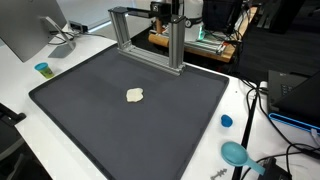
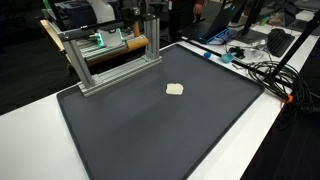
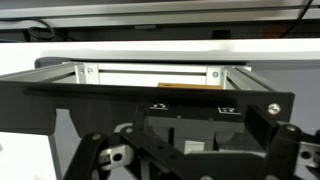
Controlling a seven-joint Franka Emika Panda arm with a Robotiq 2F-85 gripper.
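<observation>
1 frame (image 1: 177,45); 1 pale lump (image 1: 136,95)

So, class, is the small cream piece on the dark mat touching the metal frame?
Apart. In both exterior views bare dark mat lies between the cream piece and the metal frame.

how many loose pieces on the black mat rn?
1. A cream piece lies near the middle of the mat, apart from the metal frame at its far edge. Both exterior views show no other, though the frame could hide something small behind it.
</observation>
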